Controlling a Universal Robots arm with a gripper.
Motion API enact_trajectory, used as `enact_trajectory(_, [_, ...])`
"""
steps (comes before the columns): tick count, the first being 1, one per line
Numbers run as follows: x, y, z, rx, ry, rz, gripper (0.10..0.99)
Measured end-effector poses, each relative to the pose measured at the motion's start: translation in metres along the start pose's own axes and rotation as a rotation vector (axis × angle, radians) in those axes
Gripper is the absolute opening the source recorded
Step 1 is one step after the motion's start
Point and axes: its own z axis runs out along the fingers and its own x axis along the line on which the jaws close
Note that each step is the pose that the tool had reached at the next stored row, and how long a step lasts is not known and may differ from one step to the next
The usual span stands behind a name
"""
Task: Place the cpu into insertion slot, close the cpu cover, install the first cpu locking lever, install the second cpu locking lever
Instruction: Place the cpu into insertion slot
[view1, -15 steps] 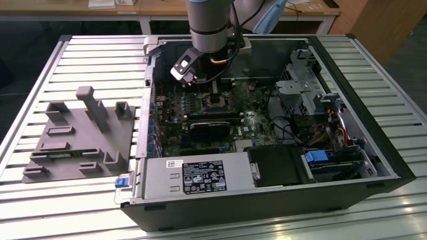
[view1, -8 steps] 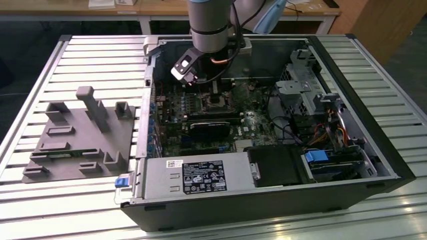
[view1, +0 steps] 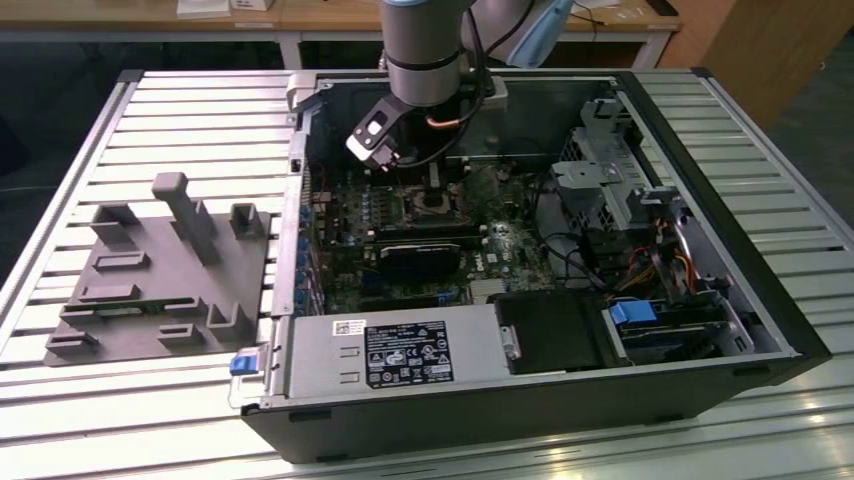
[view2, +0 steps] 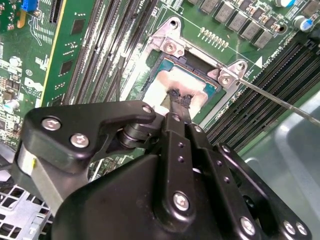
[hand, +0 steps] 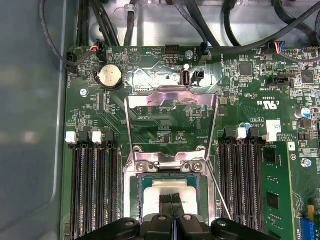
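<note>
Second wrist view: hand (view2: 179, 98) fully closed, tips resting on the cpu (view2: 159, 86) in the insertion slot (view2: 168, 48).

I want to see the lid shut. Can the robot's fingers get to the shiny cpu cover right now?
Probably yes. The cpu cover stands flipped open, hinged at the edge of the insertion slot. Nothing sits between it and the fingers, which are together on the cpu.
</note>
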Motion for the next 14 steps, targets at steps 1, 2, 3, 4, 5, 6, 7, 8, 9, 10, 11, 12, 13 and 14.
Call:
enact_trajectory(1, [0.0000,0.0000,0.0001,0.000,0.0001,0.000,0.102])
enact_trajectory(2, [0.0001,0.0000,0.0002,0.000,0.0003,0.000,0.102])
enact_trajectory(3, [0.0001,0.0000,0.0002,0.000,0.0003,0.000,0.102])
enact_trajectory(4, [0.0001,0.0000,0.0003,0.000,0.0003,0.000,0.102])
enact_trajectory(5, [0.0000,0.0000,0.0003,0.000,0.0002,0.000,0.102])
enact_trajectory(6, [0.0001,0.0000,0.0003,0.000,0.0002,0.000,0.102])
enact_trajectory(7, [0.0001,0.0000,0.0004,0.000,0.0002,0.000,0.102])
enact_trajectory(8, [0.0001,0.0000,0.0004,0.000,0.0003,0.000,0.102])
enact_trajectory(9, [0.0001,0.0000,0.0004,0.000,0.0004,0.000,0.102])
enact_trajectory(10, [0.0001,0.0000,0.0003,0.000,0.0006,0.000,0.102])
enact_trajectory(11, [0.0002,0.0001,-0.0002,-0.001,0.0011,0.000,0.102])
enact_trajectory(12, [0.0002,0.0003,-0.0013,-0.001,0.0012,0.000,0.102])
enact_trajectory(13, [0.0001,0.0004,-0.0029,0.000,0.0006,0.000,0.102])
enact_trajectory(14, [0.0000,0.0006,-0.0045,0.000,0.0005,0.000,0.102])
